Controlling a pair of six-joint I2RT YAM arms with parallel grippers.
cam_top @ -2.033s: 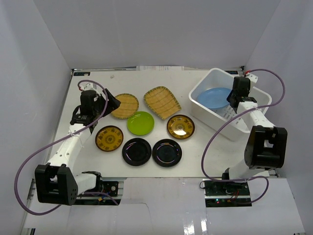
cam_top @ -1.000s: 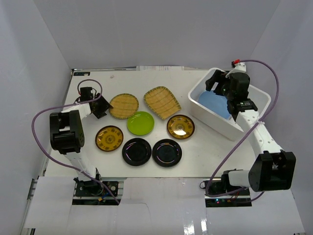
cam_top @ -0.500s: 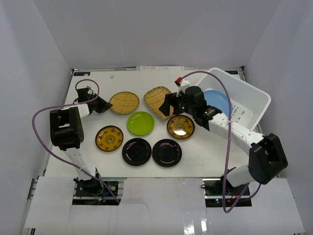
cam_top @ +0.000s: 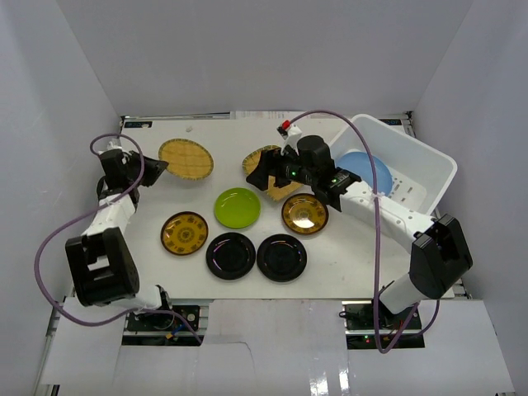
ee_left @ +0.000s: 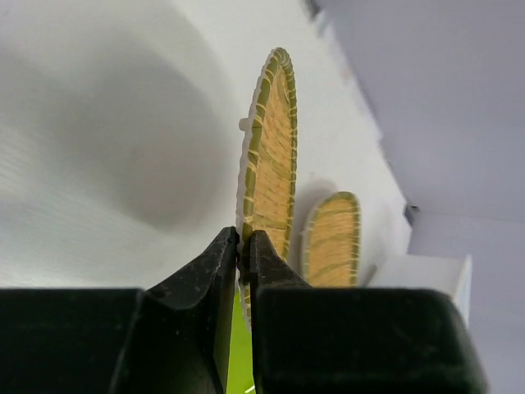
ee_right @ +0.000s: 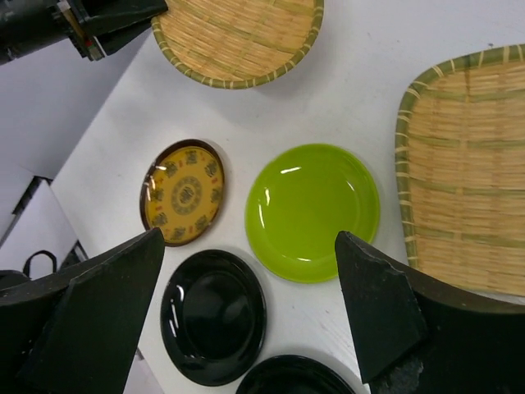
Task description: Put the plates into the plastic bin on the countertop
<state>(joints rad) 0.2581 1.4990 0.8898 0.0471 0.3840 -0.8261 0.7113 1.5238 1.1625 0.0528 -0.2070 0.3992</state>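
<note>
My left gripper is shut on the near rim of a round woven plate, holding it off the countertop at the back left; the left wrist view shows that plate edge-on between the fingers. My right gripper hangs open above the squarish woven plate, and in its own view the lime green plate lies below its fingers. Two gold plates and two black plates lie in the middle. The plastic bin at the right holds a light blue plate.
Pale grey walls close in the countertop on three sides. The right arm stretches from its base across the front of the bin, its purple cable arching over the back. The bin sits skewed at the right wall.
The left gripper shut on the round woven plate and raised it toward the back left. The right arm swung from the bin leftward over the plates.
</note>
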